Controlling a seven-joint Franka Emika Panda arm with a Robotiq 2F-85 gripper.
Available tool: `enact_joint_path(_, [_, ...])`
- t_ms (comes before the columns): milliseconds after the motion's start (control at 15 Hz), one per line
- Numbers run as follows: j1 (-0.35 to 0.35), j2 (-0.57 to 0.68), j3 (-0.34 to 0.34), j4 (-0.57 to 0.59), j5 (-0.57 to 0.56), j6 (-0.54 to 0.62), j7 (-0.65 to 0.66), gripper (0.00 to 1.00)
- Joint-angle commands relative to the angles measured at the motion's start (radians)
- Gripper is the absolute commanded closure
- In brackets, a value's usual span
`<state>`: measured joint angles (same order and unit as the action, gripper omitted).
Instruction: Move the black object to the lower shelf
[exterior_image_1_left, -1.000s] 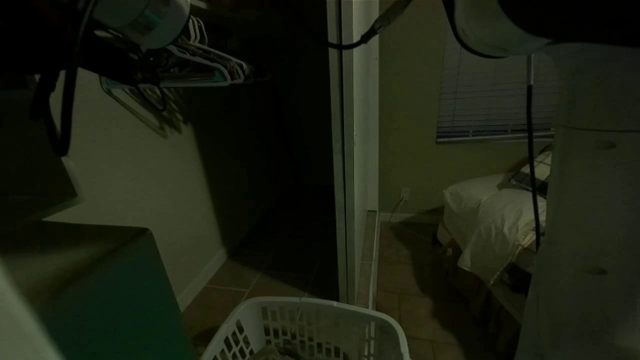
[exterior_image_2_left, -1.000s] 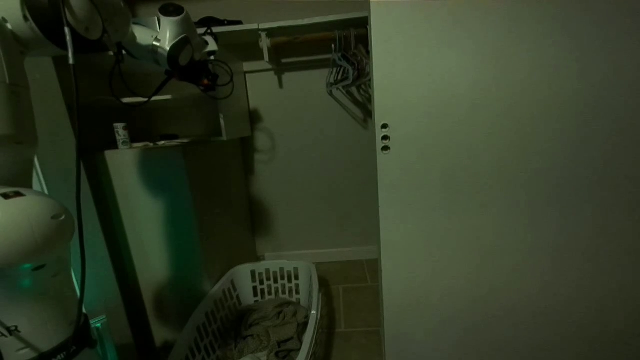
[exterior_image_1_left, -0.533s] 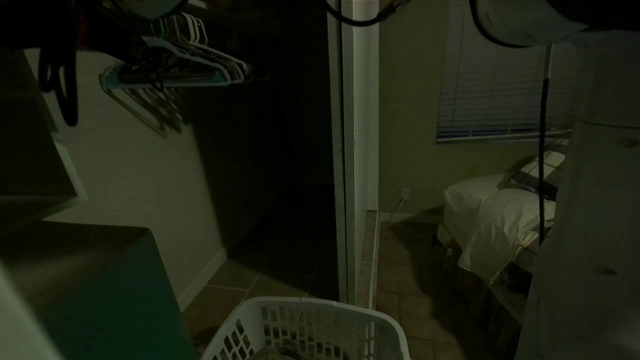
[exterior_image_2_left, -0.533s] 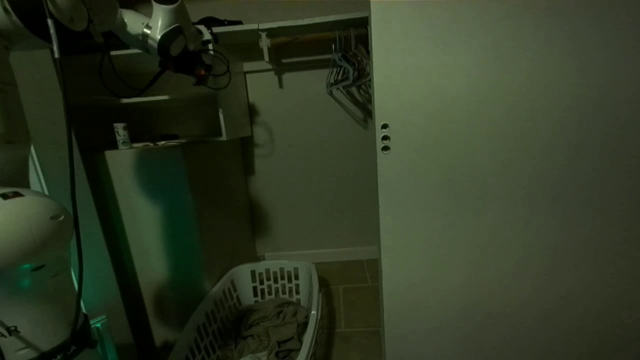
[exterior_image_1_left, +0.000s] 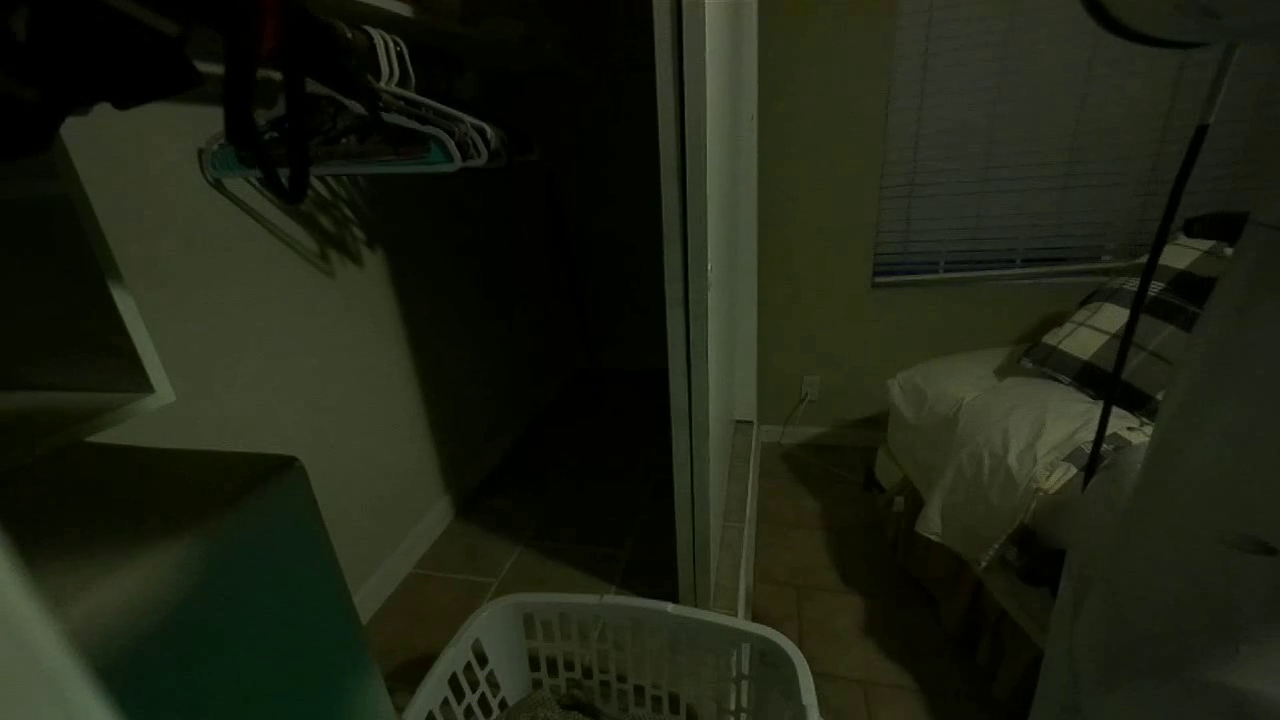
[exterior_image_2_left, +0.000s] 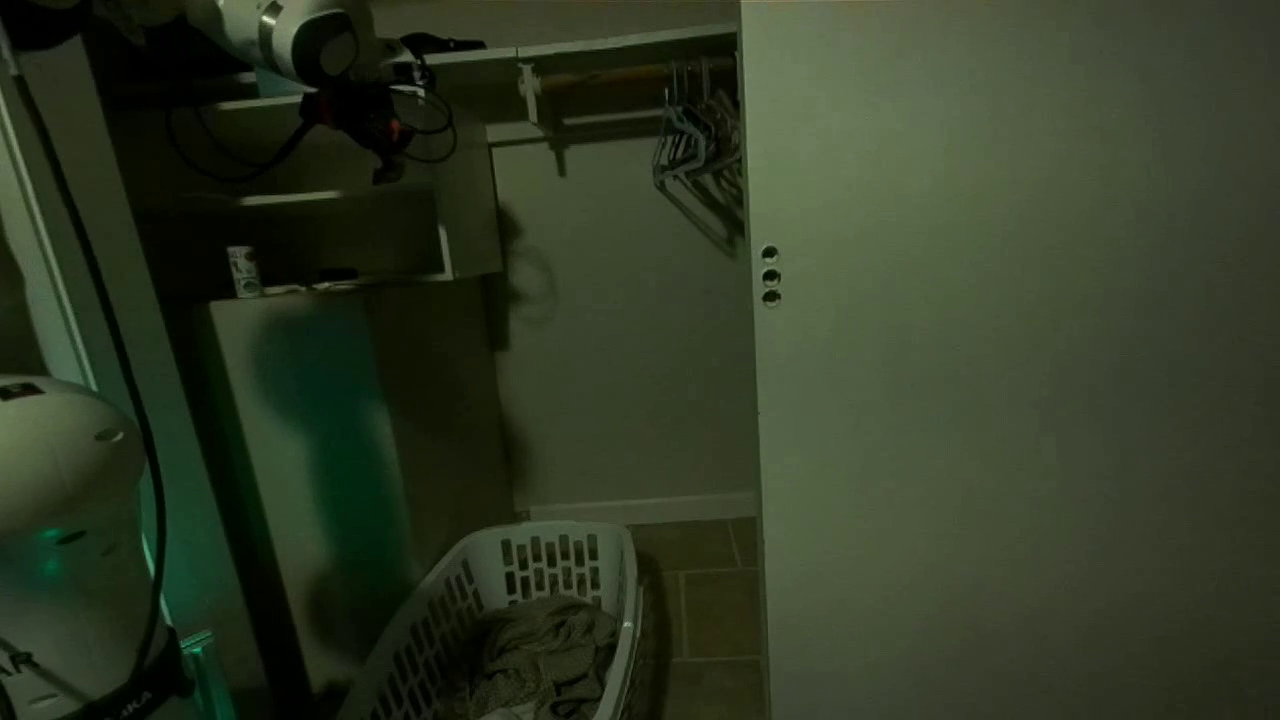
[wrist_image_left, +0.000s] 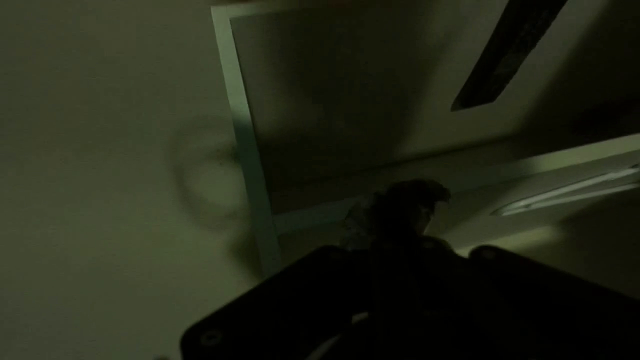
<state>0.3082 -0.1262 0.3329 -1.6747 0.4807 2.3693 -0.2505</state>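
My claw (exterior_image_2_left: 387, 165) hangs in front of the cubby unit (exterior_image_2_left: 472, 215) in an exterior view, higher than the lower shelf (exterior_image_2_left: 410, 277). In the wrist view it is a dark mass, and I cannot tell whether it stands apart, together or clamped on something. There I see a long black object (wrist_image_left: 510, 55) lying in a compartment (wrist_image_left: 320, 60), well apart from the claw. The lower shelf carries an upright can (exterior_image_2_left: 243, 272) and a small dark item (exterior_image_2_left: 338, 273); whether that is the same object, I cannot tell. Another dark thing (exterior_image_2_left: 435, 43) rests on the top ledge (exterior_image_2_left: 620, 43).
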Motion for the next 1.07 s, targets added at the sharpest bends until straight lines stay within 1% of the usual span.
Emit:
enact_joint_path(0, [0.020,-0.082,-0.048,-0.079,0.060,-0.102,-0.030,0.99])
enact_joint_path(267, [0.023,-0.115,-0.071,-0.125,0.049,-0.193,-0.020,0.99])
enact_joint_path(400, [0.032,-0.106,-0.072,-0.150,0.063,-0.183,-0.037,1.00])
enact_joint_path(667, [0.054,-0.053,-0.052,-0.199,0.106,-0.101,-0.043,1.00])
enact_joint_path(800, [0.061,-0.023,-0.040,-0.217,0.108,-0.039,-0.041,1.00])
enact_joint_path(1000, [0.066,0.022,-0.024,-0.238,0.091,0.107,-0.036,1.00])
